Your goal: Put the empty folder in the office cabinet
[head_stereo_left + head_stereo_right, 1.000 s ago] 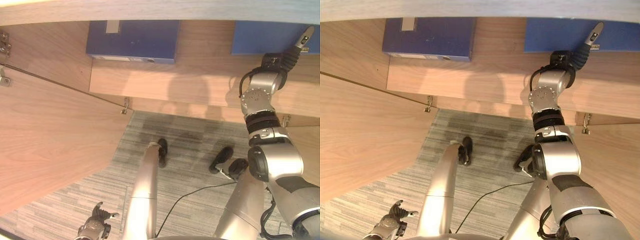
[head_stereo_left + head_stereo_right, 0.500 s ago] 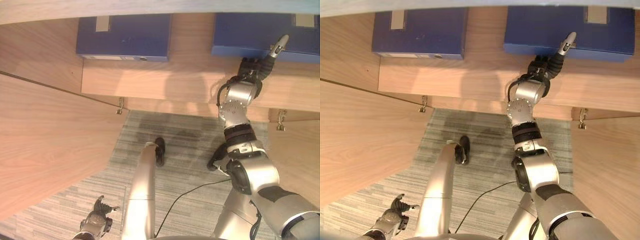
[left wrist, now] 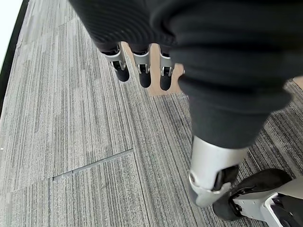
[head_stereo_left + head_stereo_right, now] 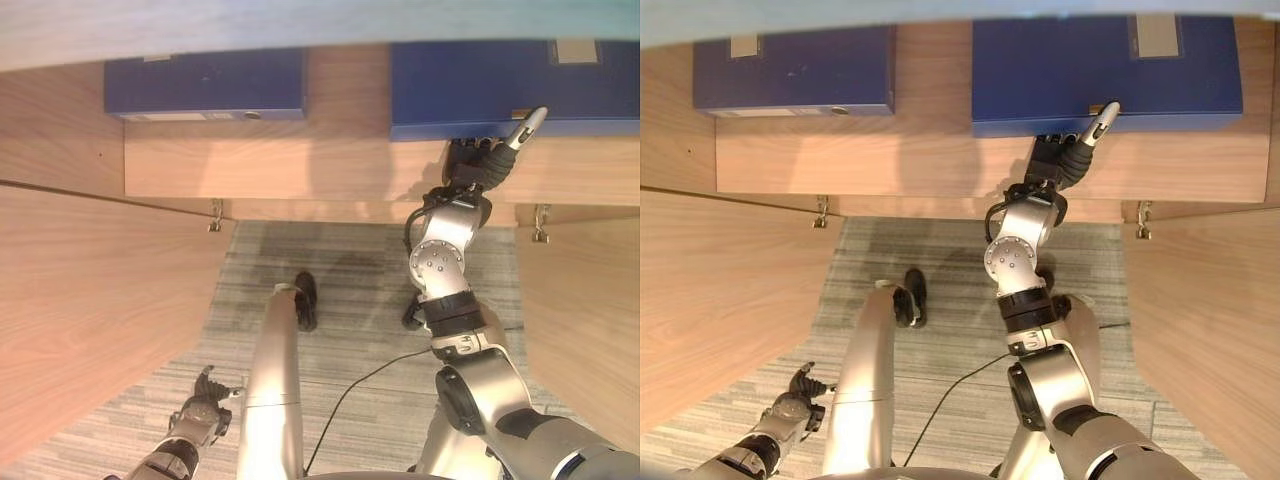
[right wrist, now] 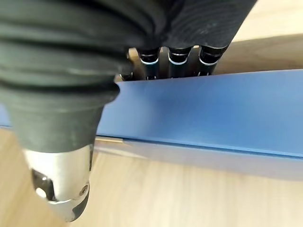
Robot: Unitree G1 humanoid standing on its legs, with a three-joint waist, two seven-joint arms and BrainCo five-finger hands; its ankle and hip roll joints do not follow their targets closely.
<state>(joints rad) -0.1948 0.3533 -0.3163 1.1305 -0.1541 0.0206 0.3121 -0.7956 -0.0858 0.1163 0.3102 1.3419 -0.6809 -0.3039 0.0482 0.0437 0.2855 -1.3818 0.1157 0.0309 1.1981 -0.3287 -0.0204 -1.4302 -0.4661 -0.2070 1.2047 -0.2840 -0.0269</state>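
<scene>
A blue folder (image 4: 500, 85) lies flat on the wooden cabinet shelf (image 4: 300, 160), at its right side. My right hand (image 4: 480, 165) is at the folder's near edge. In the right wrist view its fingers (image 5: 170, 56) run straight past the folder (image 5: 213, 113) and their tips are hidden behind it. The thumb (image 5: 61, 184) stands straight, apart from the folder's edge. My left hand (image 4: 205, 410) hangs low by the floor with its fingers (image 3: 142, 71) relaxed and nothing in them.
A second blue folder (image 4: 205, 85) lies on the same shelf at the left. Open wooden cabinet doors stand at the left (image 4: 80, 300) and the right (image 4: 590, 320). Grey carpet (image 4: 340, 290) lies between them.
The whole picture has shifted, so the camera moved and more of the right folder shows. My right hand stays at that folder's near edge. The left hand still hangs low.
</scene>
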